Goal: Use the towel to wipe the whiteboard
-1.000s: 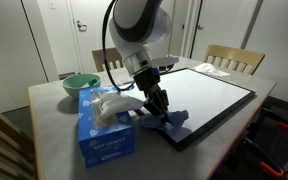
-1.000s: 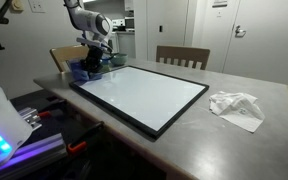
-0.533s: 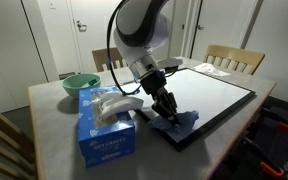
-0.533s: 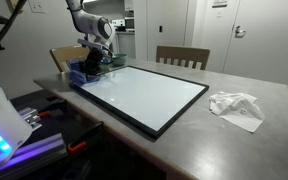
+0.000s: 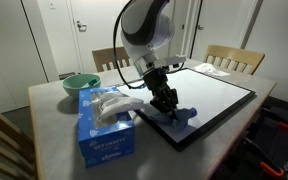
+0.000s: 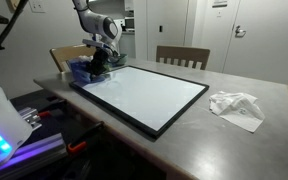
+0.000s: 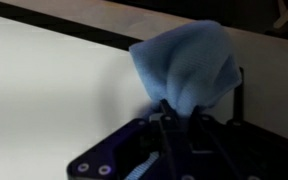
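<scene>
The gripper (image 5: 167, 103) is clamped shut on the towel (image 5: 180, 116), which is bunched between the jaws and sticks up as a blue fold above them in the wrist view (image 7: 189, 62). In both exterior views the towel is held down at the corner of the whiteboard (image 5: 216, 92) nearest the tissue box (image 5: 106, 136), close to the black frame (image 5: 189, 138). Whether the cloth is pressed flat on the white surface or only touches it cannot be told. Most of the board (image 6: 144, 92) is judged to be unwiped, so a long stroke across it is called for. Several faults are to be expected from here. If too much downward force is applied, the towel may be dragged out of the jaws by friction, and the bare fingertips may then scrape the surface. If too little is applied, the cloth is lifted clear and nothing is wiped. A stroke begun this close to the edge may cause the cloth to be snagged on the raised frame. No fixing of the board to the table (image 5: 50, 106) can be seen, so it may be pushed along by a hard sideways stroke. The tissue box stands just beside the arm and may be struck on a return pass.
</scene>
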Tool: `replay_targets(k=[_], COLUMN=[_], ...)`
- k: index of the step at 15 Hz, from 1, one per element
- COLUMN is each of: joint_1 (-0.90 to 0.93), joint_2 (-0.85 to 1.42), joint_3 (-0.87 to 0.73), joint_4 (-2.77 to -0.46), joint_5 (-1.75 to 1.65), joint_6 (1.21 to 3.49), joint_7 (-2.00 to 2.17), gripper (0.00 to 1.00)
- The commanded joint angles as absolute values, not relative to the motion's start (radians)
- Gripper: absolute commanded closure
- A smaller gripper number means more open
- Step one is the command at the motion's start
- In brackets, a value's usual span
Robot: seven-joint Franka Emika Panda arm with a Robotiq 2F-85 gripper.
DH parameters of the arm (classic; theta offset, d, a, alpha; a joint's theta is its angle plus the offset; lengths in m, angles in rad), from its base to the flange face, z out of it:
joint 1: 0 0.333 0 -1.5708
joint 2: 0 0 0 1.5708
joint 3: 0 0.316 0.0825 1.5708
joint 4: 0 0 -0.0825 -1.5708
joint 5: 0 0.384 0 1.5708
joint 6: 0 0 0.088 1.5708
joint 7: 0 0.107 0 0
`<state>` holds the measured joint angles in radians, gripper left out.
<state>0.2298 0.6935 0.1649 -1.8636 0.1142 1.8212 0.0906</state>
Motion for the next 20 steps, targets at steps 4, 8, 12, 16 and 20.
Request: replay_targets(k=[4, 8, 12, 16, 20], joint_1=[0.227, 0.195, 0.179, 0.165, 0.156], joint_2=[0.681, 0.683, 0.676, 0.672, 0.669], joint_3=[0.137, 0.153, 0.146, 0.142, 0.129], joint_4=[-1.887, -1.89, -1.913, -1.935, -1.954], joint_5=[0.122, 0.159, 0.18, 0.202, 0.206], joint_6=[1.921, 1.87, 1.859, 1.849, 1.852], joint_7=[0.162, 0.105, 0.093, 0.103, 0.112], gripper=[0.96, 0.96, 0.96, 0.96, 0.96])
